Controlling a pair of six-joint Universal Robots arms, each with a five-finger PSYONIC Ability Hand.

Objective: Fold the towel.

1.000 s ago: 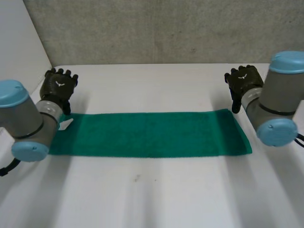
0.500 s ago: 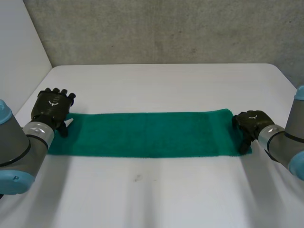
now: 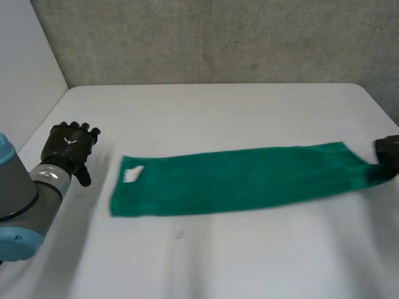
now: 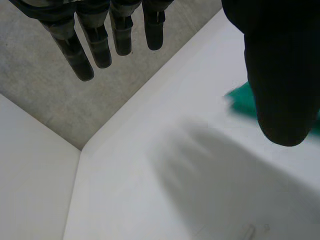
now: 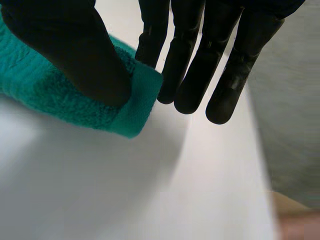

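Note:
A long green towel (image 3: 237,180) lies flat across the white table (image 3: 218,261), slanting slightly up toward the right. My right hand (image 3: 389,156) is at the towel's right end, by the table's right edge. In the right wrist view its thumb (image 5: 75,50) pinches that end of the towel (image 5: 45,95) against the fingers. My left hand (image 3: 68,146) hovers to the left of the towel, apart from it, with straight fingers. In the left wrist view a bit of the towel's end (image 4: 240,100) peeks out beside the thumb (image 4: 280,65).
A white label (image 3: 132,173) sits on the towel's left end. A grey concrete wall (image 3: 218,37) stands behind the table, and a white panel (image 3: 25,62) borders its left side. The table's right edge runs just beyond my right hand.
My right hand has closed on the towel's right end and dragged the whole towel to the right. The towel's left end has slid away from my left hand, which stayed open.

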